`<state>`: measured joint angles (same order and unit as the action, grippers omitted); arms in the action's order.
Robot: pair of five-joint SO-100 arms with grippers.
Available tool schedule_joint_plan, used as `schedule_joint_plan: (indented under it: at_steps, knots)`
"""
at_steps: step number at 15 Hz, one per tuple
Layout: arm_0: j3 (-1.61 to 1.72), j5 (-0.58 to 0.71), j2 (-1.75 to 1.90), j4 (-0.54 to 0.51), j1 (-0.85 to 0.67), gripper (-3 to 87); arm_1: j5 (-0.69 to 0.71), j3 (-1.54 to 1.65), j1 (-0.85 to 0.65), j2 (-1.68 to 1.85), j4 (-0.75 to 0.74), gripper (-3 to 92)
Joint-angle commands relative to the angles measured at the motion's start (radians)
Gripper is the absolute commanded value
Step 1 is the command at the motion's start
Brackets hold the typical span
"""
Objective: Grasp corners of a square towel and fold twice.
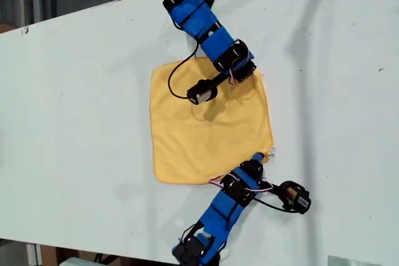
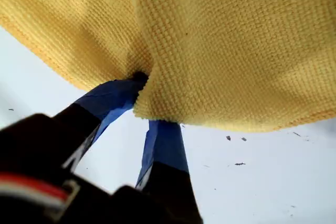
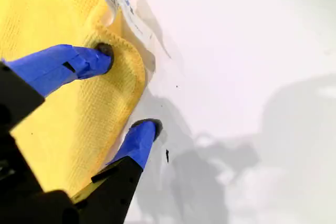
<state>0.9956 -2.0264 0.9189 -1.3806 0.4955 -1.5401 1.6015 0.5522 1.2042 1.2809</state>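
On the white counter the towel lies flat; my first claw pinches one corner, my second claw gapes astride the tagged corner (nothing gripped): close it before lifting both together

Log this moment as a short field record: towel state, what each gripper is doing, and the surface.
towel: yellow towel lies spread flat, unfolded, on the white table
tag: small white tag at the corner nearest my second gripper
first gripper: my first gripper has its jaws closed on a towel edge, cloth bunched between them
second gripper: my second gripper has its jaws open, straddling the tagged corner, one fingertip on the cloth, the other on the table
fold: none made yet
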Motion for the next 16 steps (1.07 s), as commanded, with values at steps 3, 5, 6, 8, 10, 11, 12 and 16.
schedule_joint_plan:
  at_steps: [3,5,6,8,10,11,12,16]
  knots:
    - [-0.025,-0.057,-0.003,0.015,-0.034,23.1,-0.006,-0.064,0.026,0.009,0.021,0.0]
    - [-0.025,-0.071,-0.037,0.037,-0.034,14.2,-0.008,-0.066,0.029,0.008,0.021,0.0]
    - [-0.025,-0.081,-0.048,0.046,-0.037,-0.4,-0.008,-0.066,0.029,0.008,0.021,0.0]
    - [-0.025,-0.064,-0.072,0.091,-0.043,-0.4,-0.008,-0.067,0.032,0.008,0.021,0.0]
    - [-0.028,-0.052,-0.077,0.107,-0.043,-0.4,-0.009,-0.066,0.034,0.008,0.021,0.0]
    - [-0.048,-0.041,-0.072,0.081,-0.041,-0.4,-0.009,-0.067,0.032,0.006,0.021,0.0]
    - [-0.064,-0.032,-0.061,0.048,-0.040,-0.4,-0.006,-0.077,0.029,0.008,0.026,0.0]
    - [-0.107,0.187,0.086,0.005,-0.038,-0.4,0.029,-0.374,0.012,0.018,0.293,0.0]
